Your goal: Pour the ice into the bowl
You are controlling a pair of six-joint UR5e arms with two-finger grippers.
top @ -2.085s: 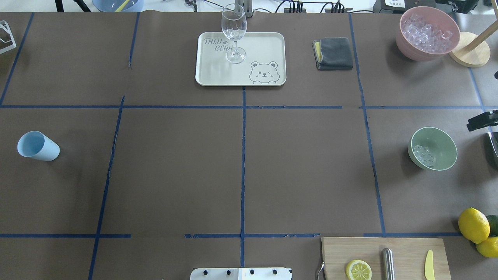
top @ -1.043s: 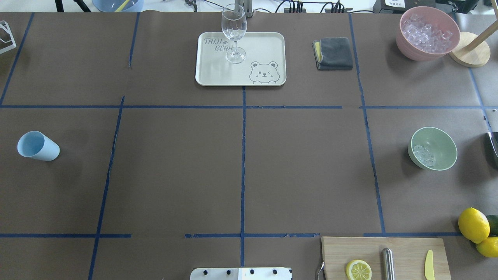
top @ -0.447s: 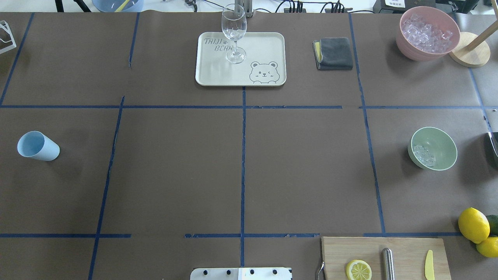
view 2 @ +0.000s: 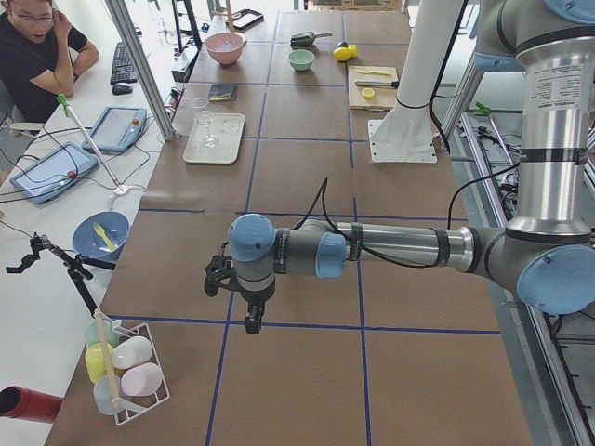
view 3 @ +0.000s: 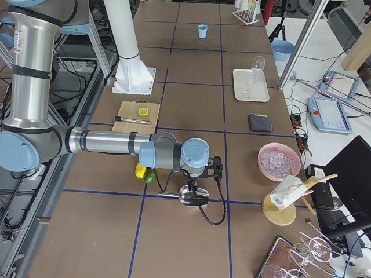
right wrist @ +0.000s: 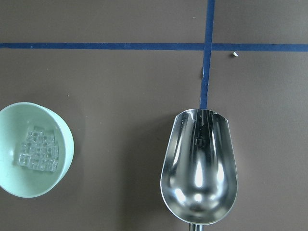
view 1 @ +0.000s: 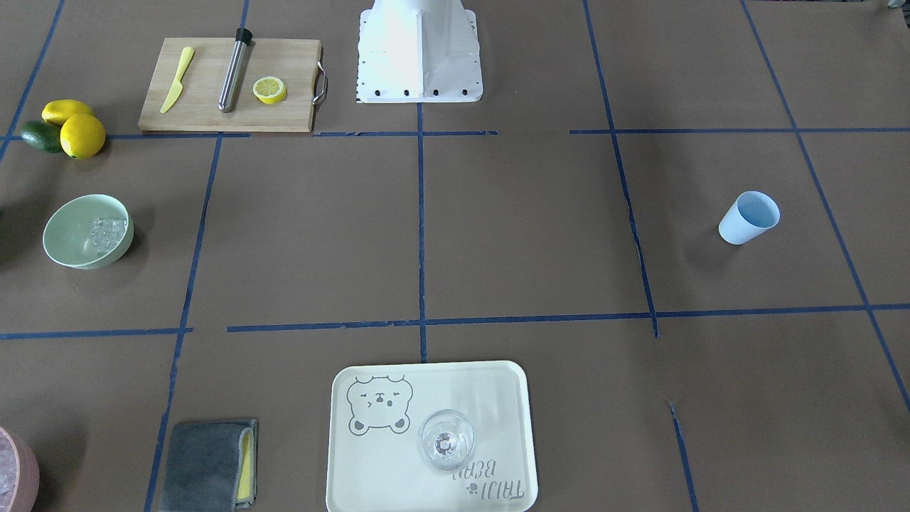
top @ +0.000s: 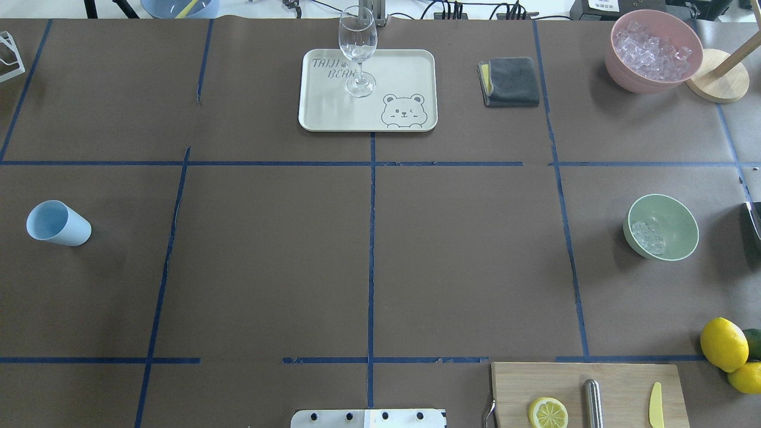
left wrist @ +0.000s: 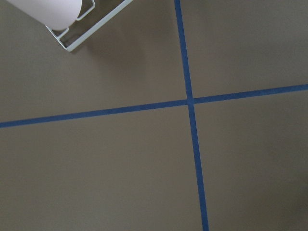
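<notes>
The mint-green bowl (top: 675,223) stands at the table's right side and holds a small heap of clear ice (top: 647,236). Bowl (right wrist: 48,185) and ice (right wrist: 38,155) also show in the right wrist view, left of an empty metal scoop (right wrist: 199,166). The scoop (view 3: 192,195) lies on the table below my right gripper (view 3: 218,169). I cannot tell whether that gripper is open or shut. The light blue cup (top: 57,223) stands upright and empty at the far left. My left gripper (view 2: 251,321) hangs over bare table beyond the cup. I cannot tell its state.
A pink bowl (top: 621,62) full of ice stands at the back right beside a wooden stand (top: 716,83). A tray (top: 404,71) with a wine glass (top: 357,44) is at the back centre, next to a grey cloth (top: 510,81). Cutting board (top: 618,386), lemons (top: 723,343) and a cup rack (view 2: 125,367) sit near the edges.
The dark tip of my right gripper, seen at the overhead view's right edge two seconds ago, has left that view. My left gripper has moved sideways too. Nothing else has moved.
</notes>
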